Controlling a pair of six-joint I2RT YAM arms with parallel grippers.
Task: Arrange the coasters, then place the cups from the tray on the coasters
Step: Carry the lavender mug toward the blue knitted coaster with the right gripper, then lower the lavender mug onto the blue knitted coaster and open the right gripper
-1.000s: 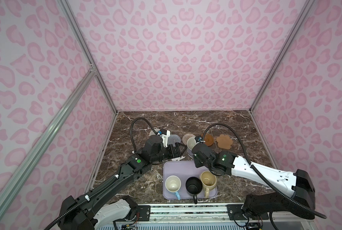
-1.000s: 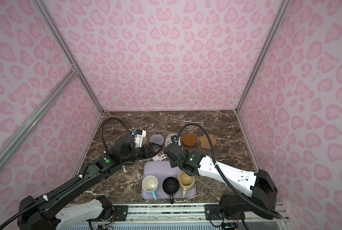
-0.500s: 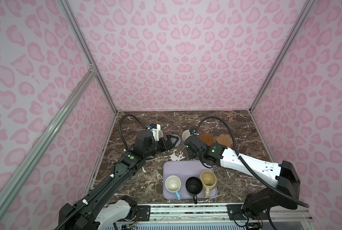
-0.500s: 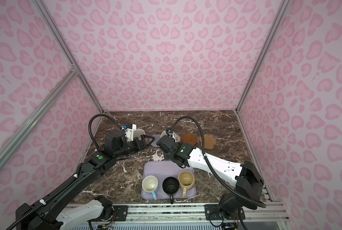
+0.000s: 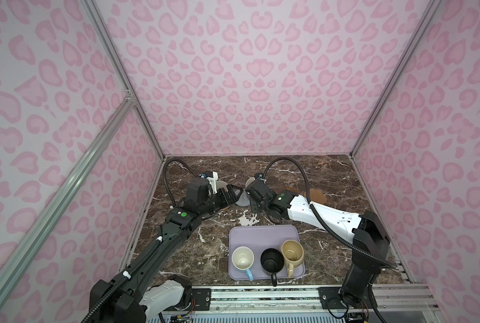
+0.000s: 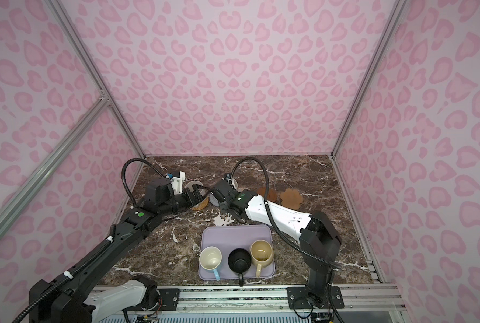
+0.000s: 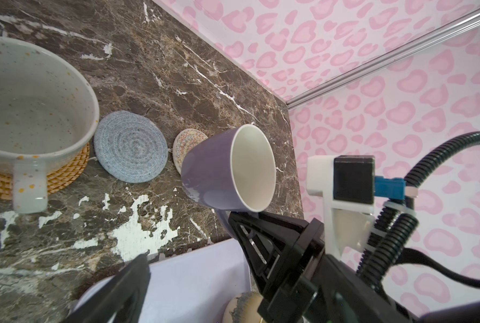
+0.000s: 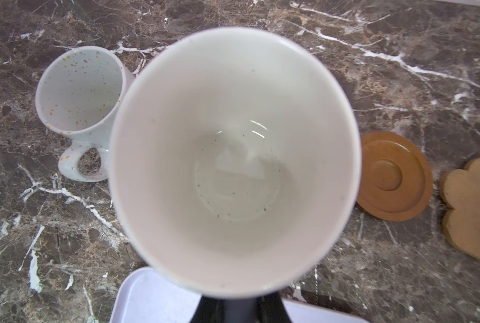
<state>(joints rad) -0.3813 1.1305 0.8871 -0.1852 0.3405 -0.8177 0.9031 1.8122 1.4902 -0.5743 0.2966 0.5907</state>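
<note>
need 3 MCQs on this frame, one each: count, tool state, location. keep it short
1. Mugs on the tray? A two; B three; C five.
2. The right tool is: A shut on the lavender mug; B open, empty; C shut on the tray's rim.
3. The white speckled mug sits: A on the tray; B inside the lavender mug; C on the orange woven coaster.

Key: B, the light blue mug, black mug and beige mug stand there; A, its jaws pinch that mug's handle in the left wrist view; C, the weave shows under its base.
</note>
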